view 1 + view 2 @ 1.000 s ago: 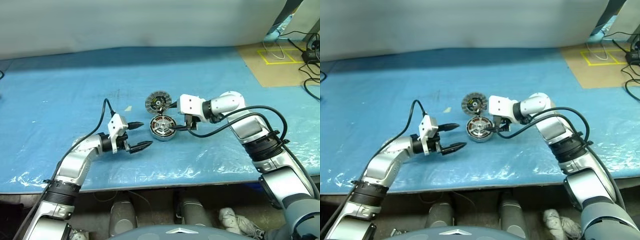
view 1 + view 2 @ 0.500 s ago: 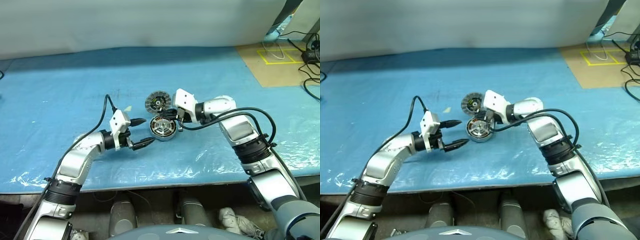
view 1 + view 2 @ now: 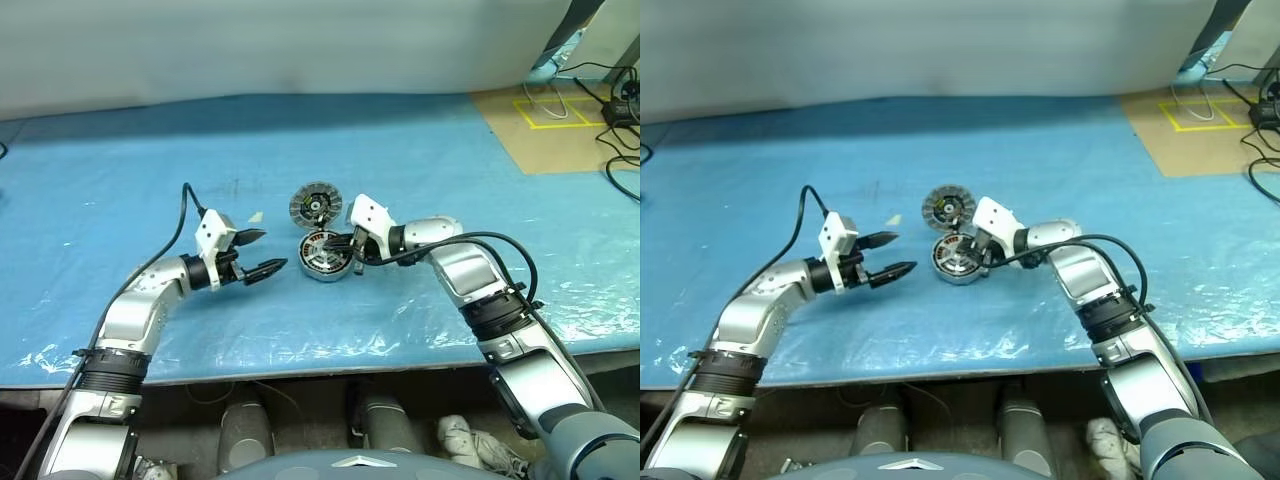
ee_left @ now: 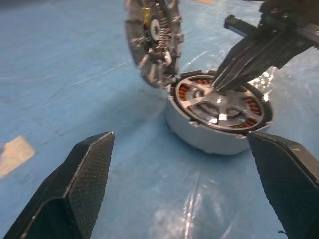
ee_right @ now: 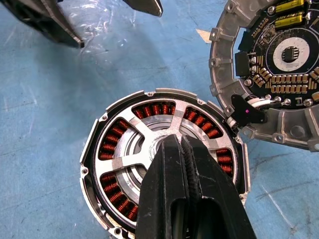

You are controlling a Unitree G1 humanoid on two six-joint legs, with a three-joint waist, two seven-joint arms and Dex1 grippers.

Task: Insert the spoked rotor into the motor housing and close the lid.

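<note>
My right pincer (image 5: 182,149) is pressed fully shut, empty, its tip on the hub of the spoked rotor (image 5: 164,134), which sits inside the motor housing (image 3: 325,254) on the blue counter (image 3: 120,190). My left pincer (image 3: 262,252) gapes wide, empty, near the housing. Just beyond the housing lies the lid (image 3: 315,205), touching its rim.
</note>
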